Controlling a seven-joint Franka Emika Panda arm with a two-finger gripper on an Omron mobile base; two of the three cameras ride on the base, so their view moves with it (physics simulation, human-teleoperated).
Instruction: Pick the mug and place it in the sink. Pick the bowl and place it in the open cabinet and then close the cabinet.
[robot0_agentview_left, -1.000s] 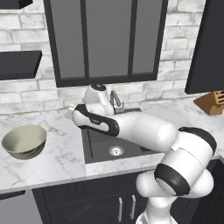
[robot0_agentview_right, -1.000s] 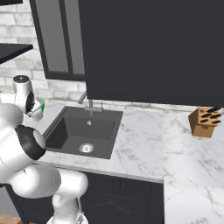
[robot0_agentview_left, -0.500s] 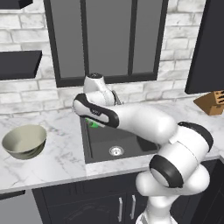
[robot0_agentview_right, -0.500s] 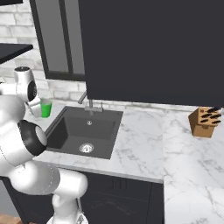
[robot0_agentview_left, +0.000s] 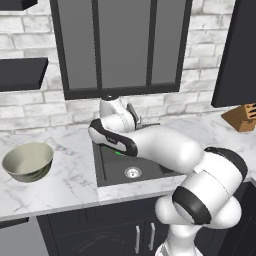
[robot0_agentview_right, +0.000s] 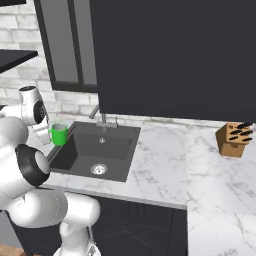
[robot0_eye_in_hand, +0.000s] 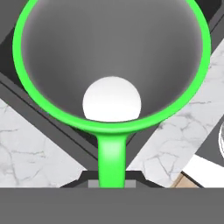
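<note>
My gripper (robot0_eye_in_hand: 111, 181) is shut on the handle of the bright green mug (robot0_eye_in_hand: 112, 65), which hangs upright with its grey inside facing the hand view. In the right base view the mug (robot0_agentview_right: 59, 134) is held in the air just over the left rim of the dark sink (robot0_agentview_right: 107, 145), just right of the white hand. From the left base view a sliver of the mug (robot0_agentview_left: 118, 152) peeks out under the forearm above the sink (robot0_agentview_left: 107, 167). The pale bowl (robot0_agentview_left: 28, 161) rests on the counter left of the sink. A dark upper cabinet (robot0_agentview_right: 175, 60) hangs above the counter.
A grey faucet (robot0_agentview_right: 102, 118) rises behind the sink. A wooden knife block (robot0_agentview_right: 233, 139) stands on the marble counter at the right. Dark shelves (robot0_agentview_left: 22, 73) are fixed to the brick wall at the left. Low dark cabinets (robot0_agentview_left: 100, 232) run under the counter.
The arm has carried the mug rightward and a little lower, from over the counter to the sink's left rim. The bowl has not moved.
</note>
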